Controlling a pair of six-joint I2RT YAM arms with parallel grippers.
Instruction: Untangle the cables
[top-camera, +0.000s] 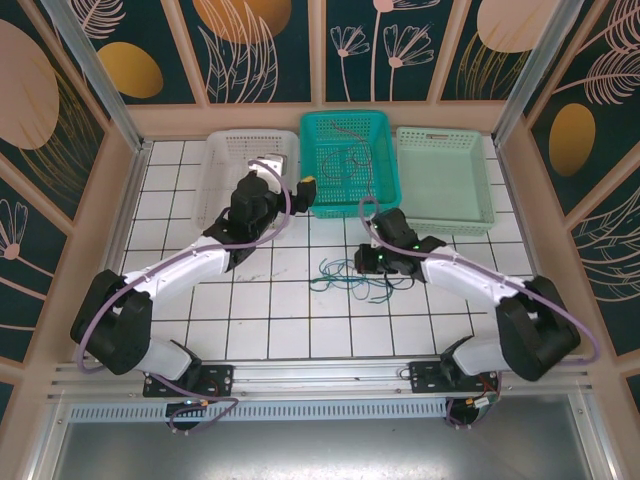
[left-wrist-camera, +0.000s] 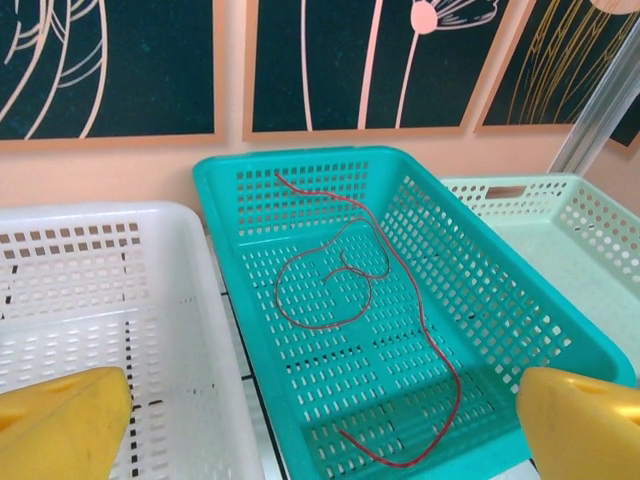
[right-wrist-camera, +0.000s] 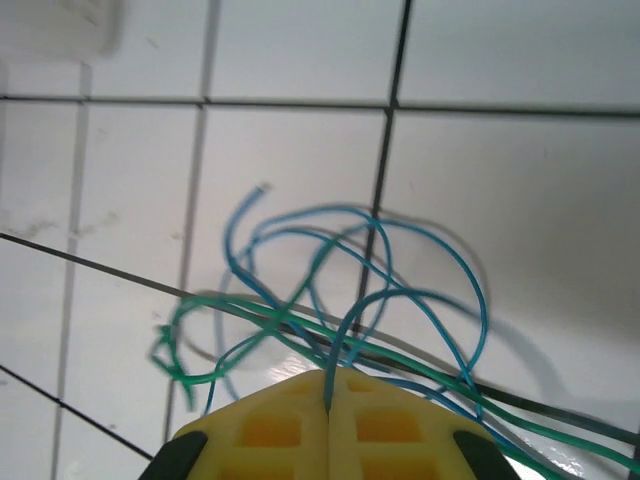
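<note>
no readable text, no labels, no brand marks, no numbers, no signs to be made out on any surface

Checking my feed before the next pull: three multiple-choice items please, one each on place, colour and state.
1. Where is the red cable? A) white basket B) teal basket C) mint basket
2. Which cable colours lie on the tiles? A) blue and green B) red and yellow C) red only
3. The right gripper is: A) wide open B) shut on a blue cable C) gripping a basket rim
Answers: B, it curls inside the teal basket; A, a green cable crosses blue ones there; B, its jaws meet on a blue strand.
</note>
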